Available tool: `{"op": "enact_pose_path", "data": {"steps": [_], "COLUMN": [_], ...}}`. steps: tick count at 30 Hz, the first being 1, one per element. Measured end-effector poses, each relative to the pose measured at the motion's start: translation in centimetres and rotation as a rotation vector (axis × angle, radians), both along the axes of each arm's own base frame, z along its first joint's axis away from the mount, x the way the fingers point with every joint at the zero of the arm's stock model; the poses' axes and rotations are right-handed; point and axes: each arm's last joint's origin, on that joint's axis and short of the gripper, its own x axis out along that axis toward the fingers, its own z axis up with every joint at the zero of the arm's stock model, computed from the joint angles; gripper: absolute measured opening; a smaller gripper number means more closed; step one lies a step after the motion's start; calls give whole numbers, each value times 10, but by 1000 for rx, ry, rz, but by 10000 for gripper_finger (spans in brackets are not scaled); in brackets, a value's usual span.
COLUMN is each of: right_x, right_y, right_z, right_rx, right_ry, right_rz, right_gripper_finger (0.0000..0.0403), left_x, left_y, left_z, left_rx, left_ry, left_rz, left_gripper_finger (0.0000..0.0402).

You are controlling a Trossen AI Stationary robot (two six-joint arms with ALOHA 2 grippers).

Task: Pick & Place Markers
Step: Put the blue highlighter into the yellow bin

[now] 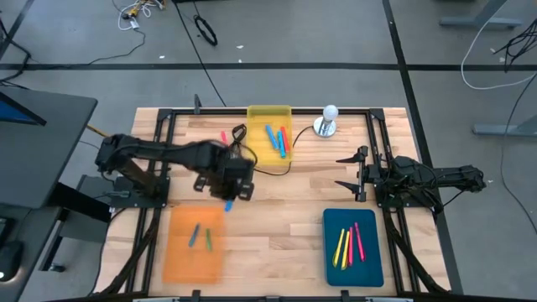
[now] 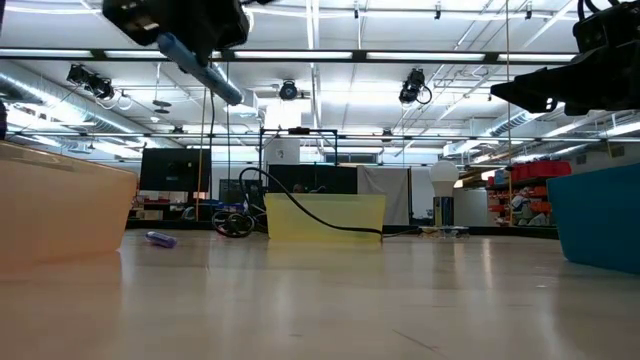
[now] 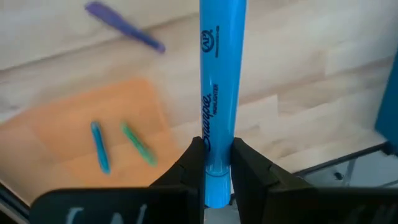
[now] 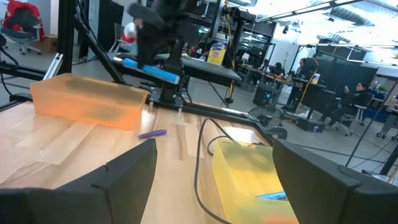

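Above the desk (image 1: 285, 197), the left pincer (image 1: 228, 195) grips a blue marker (image 3: 222, 93) by one end; tilting risks missing the yellow tray (image 1: 195, 245). The right pincer (image 1: 351, 174) waits wide.

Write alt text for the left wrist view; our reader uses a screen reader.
Two dark fingers of the left gripper clamp a blue Sharpie highlighter marker above the wooden table. Below lie an orange tray holding blue and green markers, and a loose purple marker.

Two dark jointed arms, each with a black two-fingered tool.
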Motion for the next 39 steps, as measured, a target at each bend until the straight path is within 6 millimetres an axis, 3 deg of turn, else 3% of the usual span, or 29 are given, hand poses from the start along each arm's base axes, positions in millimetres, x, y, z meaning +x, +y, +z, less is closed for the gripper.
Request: {"op": "enact_pose_path", "data": {"steps": [13,20,39], "right_x": [0,0,0], "right_y": [0,0,0], "right_z": [0,0,0], "right_rx": [0,0,0], "right_ry": [0,1,0], "right_rz": [-1,0,-1], "right_gripper_finger": [323,323,323], "left_x": [0,1,57], "left_y": [84,127,240], "left_z": [-1,-11,-20], "left_rx": [-11,-5,64], "left_ry": [-32,-17,-68], "left_rz": [106,150,149], "left_gripper_finger": [53,53,53]}}
